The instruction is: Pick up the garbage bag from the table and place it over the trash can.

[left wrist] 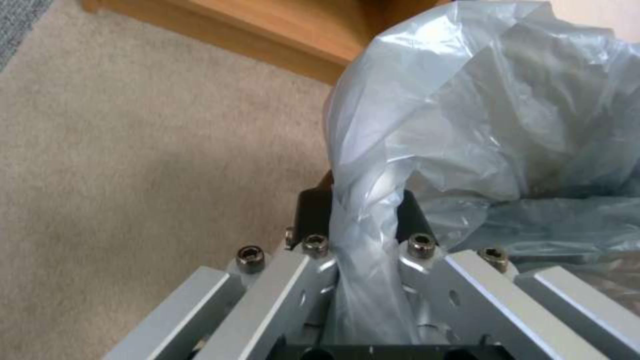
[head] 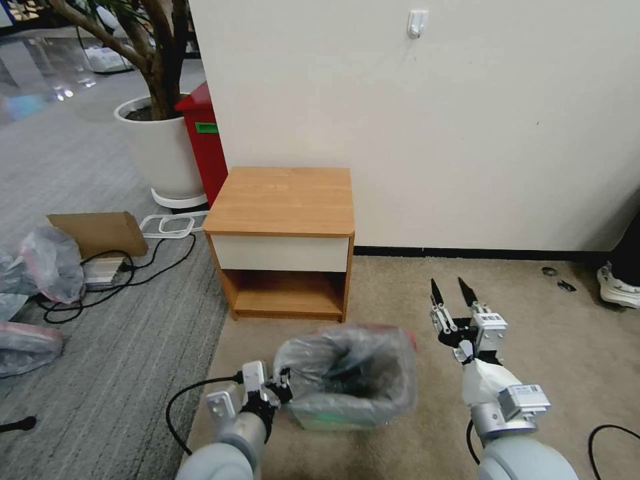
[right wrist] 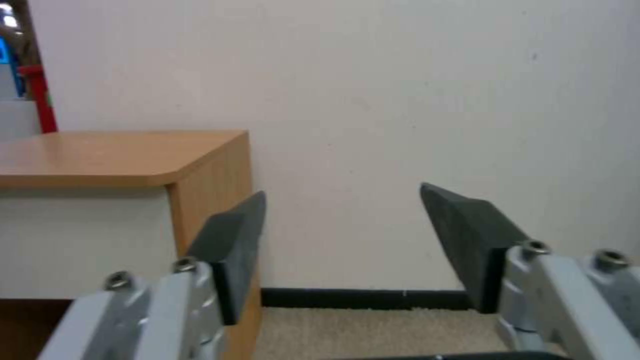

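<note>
Evidently clamping a bunched fold of the garbage bag (left wrist: 373, 235), the left gripper (head: 279, 390) jaws are holding it draped over the trash can (head: 333, 412) before the table (head: 283, 200), presumably to seat it, while the right gripper (head: 453, 293) is hovering nearby, jaws spread and empty.

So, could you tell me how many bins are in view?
2: the trash can on the carpet before the table, lined with the garbage bag, and a red bin by the wall, partly hidden.

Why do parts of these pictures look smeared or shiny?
Head view: the garbage bag over the trash can looks motion-smeared, and the floor far left shows glare. Left wrist view: the bag's plastic glints near the left gripper. Right wrist view: soft throughout.
</note>
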Available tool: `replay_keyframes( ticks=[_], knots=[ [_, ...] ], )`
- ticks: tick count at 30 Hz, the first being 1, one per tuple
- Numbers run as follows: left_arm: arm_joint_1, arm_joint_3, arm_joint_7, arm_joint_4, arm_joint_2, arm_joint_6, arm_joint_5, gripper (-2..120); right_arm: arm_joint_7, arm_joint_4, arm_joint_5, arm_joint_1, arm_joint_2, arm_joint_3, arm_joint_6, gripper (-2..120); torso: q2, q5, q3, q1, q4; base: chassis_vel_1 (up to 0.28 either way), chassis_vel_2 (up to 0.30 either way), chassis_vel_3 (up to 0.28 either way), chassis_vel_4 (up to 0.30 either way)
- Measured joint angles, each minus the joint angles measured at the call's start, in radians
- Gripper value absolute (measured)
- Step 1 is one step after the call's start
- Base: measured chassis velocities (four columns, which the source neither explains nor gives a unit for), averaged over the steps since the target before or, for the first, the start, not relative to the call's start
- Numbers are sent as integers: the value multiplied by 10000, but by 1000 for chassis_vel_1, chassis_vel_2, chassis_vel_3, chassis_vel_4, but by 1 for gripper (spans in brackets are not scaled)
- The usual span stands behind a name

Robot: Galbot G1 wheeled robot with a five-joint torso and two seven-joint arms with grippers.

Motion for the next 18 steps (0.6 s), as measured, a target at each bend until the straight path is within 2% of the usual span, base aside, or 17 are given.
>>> replay_keyframes(
  ticks=[3, 5, 6, 9, 18],
  knots=[
    [14, 225, -146, 78, -6, -151, 312, 5, 117, -45, 9, -33, 0, 66, 44, 72, 0, 1, 0, 0, 0, 0, 0, 0, 0],
    [22, 387, -202, 224, -9, -376, 788, 14, 229, -75, 37, -47, -39, 94, 45, 82, 0, 0, 1, 0, 0, 0, 0, 0, 0],
    [22, 387, -202, 224, -9, -376, 788, 14, 229, -75, 37, -47, -39, 94, 45, 82, 0, 0, 1, 0, 0, 0, 0, 0, 0],
    [46, 446, -303, 273, -24, -505, 1133, 28, 287, -141, 51, -24, -136, 98, 45, 96, 0, 1, 1, 0, 1, 0, 0, 0, 0],
    [186, 354, -312, 18, -13, -505, 1220, 59, 315, -184, 260, 16, -189, 87, 45, 100, 0, 1, 2, 0, 0, 0, 0, 0, 0]
  ],
)
